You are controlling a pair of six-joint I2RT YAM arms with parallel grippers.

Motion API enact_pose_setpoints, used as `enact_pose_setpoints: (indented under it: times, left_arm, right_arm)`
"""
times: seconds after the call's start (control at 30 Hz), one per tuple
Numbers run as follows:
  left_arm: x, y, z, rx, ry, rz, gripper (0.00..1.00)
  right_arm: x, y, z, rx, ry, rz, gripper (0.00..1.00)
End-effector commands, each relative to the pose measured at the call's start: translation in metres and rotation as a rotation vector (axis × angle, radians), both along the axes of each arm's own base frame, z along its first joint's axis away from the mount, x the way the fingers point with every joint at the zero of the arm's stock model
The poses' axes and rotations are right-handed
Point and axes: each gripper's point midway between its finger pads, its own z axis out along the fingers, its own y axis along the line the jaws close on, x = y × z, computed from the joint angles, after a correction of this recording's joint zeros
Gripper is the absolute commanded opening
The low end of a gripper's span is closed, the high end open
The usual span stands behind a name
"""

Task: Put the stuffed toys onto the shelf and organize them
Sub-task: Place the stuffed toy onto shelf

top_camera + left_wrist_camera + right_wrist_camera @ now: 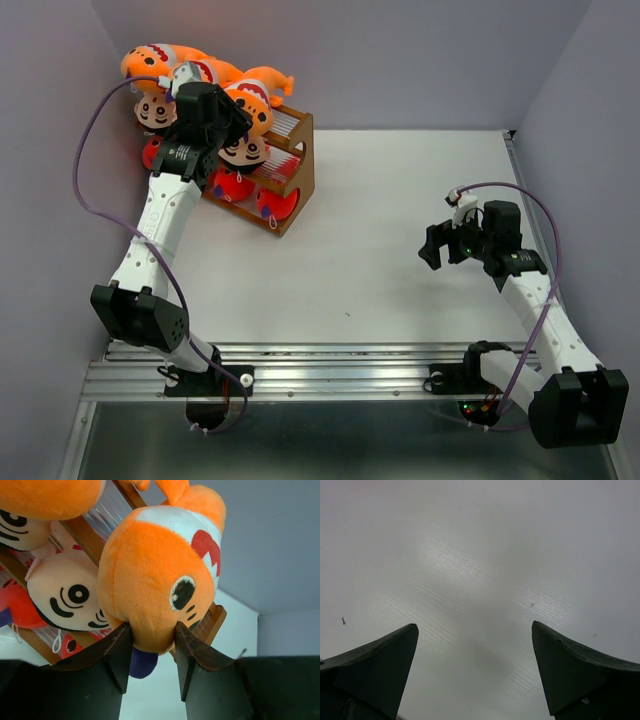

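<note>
The orange shark (155, 570) is pinched at its chin by the left gripper (152, 630). The jaws are set about half apart and the plush is touched on both sides. The shark is kept at the top of the shelf (87, 537), just ahead of the fingers, probably to be left there. A boy toy (70, 595) is crowded left of the hand, so free room is judged to lie to the right. The right gripper (475, 630) is spread wide and empty over the table (470, 540).
</note>
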Motion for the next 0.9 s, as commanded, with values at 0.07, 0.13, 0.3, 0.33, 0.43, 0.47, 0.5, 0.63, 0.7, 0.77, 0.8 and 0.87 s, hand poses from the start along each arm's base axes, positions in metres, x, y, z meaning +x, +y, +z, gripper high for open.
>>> enact_pose_setpoints:
  times: [0.07,0.13,0.3,0.33,0.43,0.47,0.5,0.63,0.7,0.77,0.8,0.87]
  left_arm:
    - [-0.01,0.008,0.05,-0.023,-0.127,0.022,0.48]
    - [-0.011,0.008,0.051,-0.024,-0.13,0.021,0.48]
    - [-0.012,0.008,0.057,-0.029,-0.143,0.021,0.48]
    - [-0.012,0.008,0.057,-0.029,-0.143,0.02,0.48]
    - [-0.012,0.007,0.058,-0.031,-0.146,0.015,0.48]
    - [-0.013,0.007,0.057,-0.032,-0.144,0.014,0.48]
    - [-0.012,0.007,0.058,-0.033,-0.146,0.014,0.48]
    - [-0.013,0.008,0.062,-0.037,-0.158,0.018,0.48]
    - [-0.014,0.008,0.066,-0.041,-0.165,0.018,0.47]
    - [-0.014,0.008,0.067,-0.042,-0.168,0.02,0.44]
    - [-0.014,0.009,0.067,-0.042,-0.168,0.023,0.4]
    - [-0.015,0.009,0.068,-0.045,-0.169,0.022,0.36]
  right_arm:
    - [0.011,-0.003,0.014,-0.005,-0.074,-0.01,1.0]
    - [0.011,-0.003,0.015,-0.005,-0.075,-0.01,1.0]
    - [0.012,-0.003,0.014,-0.008,-0.076,-0.012,1.0]
    - [0.012,-0.003,0.014,-0.008,-0.076,-0.012,1.0]
    - [0.011,-0.004,0.014,-0.009,-0.075,-0.013,1.0]
    - [0.011,-0.004,0.014,-0.009,-0.075,-0.013,1.0]
    - [0.011,-0.004,0.014,-0.01,-0.075,-0.012,1.0]
    - [0.012,-0.004,0.013,-0.011,-0.074,-0.013,1.0]
    - [0.012,-0.004,0.013,-0.011,-0.074,-0.013,1.0]
    - [0.012,-0.004,0.013,-0.011,-0.074,-0.013,1.0]
    - [0.011,-0.004,0.012,-0.011,-0.071,-0.013,1.0]
    - [0.012,-0.004,0.013,-0.012,-0.075,-0.012,1.0]
